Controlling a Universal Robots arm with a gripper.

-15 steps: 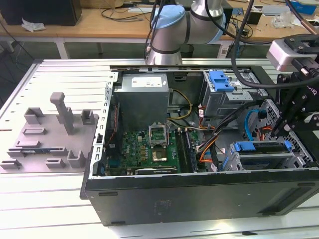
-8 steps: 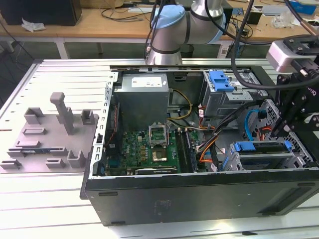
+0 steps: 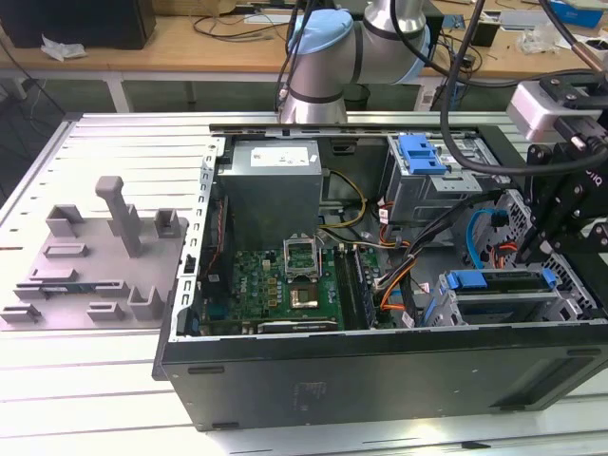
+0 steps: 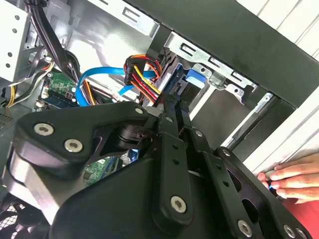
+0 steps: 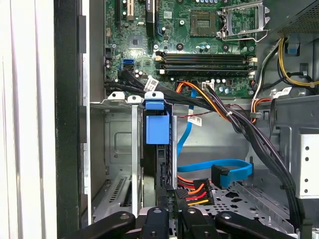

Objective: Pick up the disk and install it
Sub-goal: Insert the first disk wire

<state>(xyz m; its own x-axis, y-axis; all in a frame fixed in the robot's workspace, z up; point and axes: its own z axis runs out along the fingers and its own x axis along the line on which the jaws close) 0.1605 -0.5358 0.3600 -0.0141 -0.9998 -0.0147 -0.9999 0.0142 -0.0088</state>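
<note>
Arm (image 3: 328, 57) stretched across — gripper (image 3: 534, 255) low at the bay-seated disk (image 3: 499, 281).

The disk (image 5: 157, 132) sits edge-on in its bay (image 5: 119, 149), label hidden; a hand (image 4: 295, 181) is cut off at the picture's edge.

Exterior view is looking down from above on the open case (image 3: 380, 380) lying on the surface (image 3: 95, 399). Both wrist views are riding close behind the hand (image 5: 169, 211), facing into the drive bay (image 5: 117, 144). I'm seeing the blue cable (image 3: 472, 233) in all three.
</note>
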